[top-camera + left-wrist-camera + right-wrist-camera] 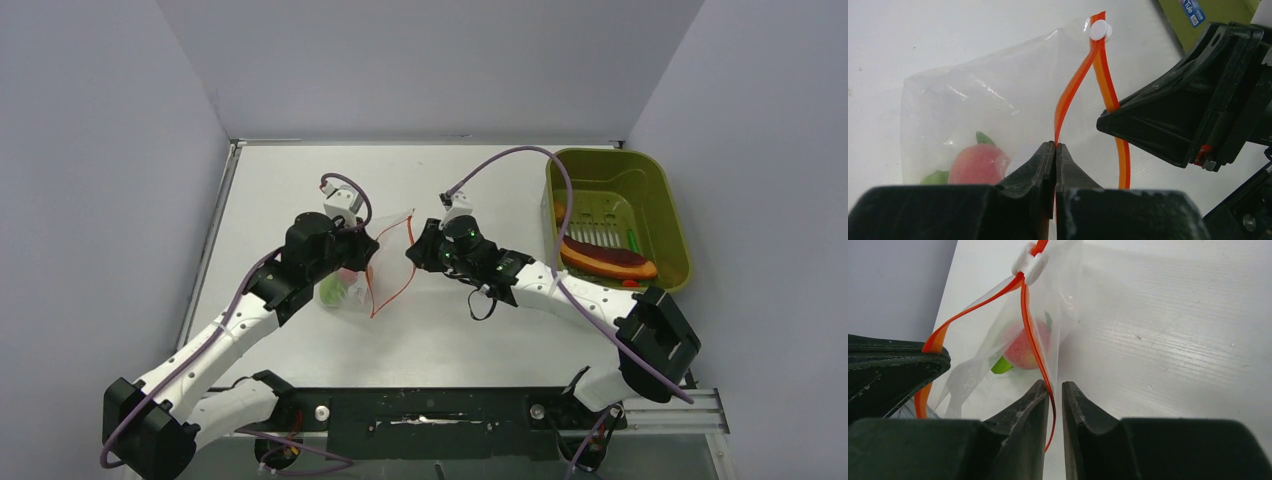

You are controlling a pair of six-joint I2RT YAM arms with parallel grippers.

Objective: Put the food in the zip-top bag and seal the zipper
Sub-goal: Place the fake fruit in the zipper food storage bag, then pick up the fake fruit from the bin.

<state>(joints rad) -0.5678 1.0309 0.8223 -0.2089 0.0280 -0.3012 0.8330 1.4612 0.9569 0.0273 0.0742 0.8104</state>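
The zip-top bag stands between my two grippers, its mouth spread open. Its zipper splits into two red-orange strips below a white slider. My left gripper is shut on the nearer strip; it also shows in the top view. My right gripper has its jaws a narrow gap apart, and the other strip hangs loosely between them, resting on the left finger. Inside the bag lie a pink-red ball fruit and a green piece. A brown-red steak slab lies in the tub.
The olive-green tub stands at the right of the table, behind my right arm, with small orange and red bits beside the slab. Grey walls close in the table at the left, back and right.
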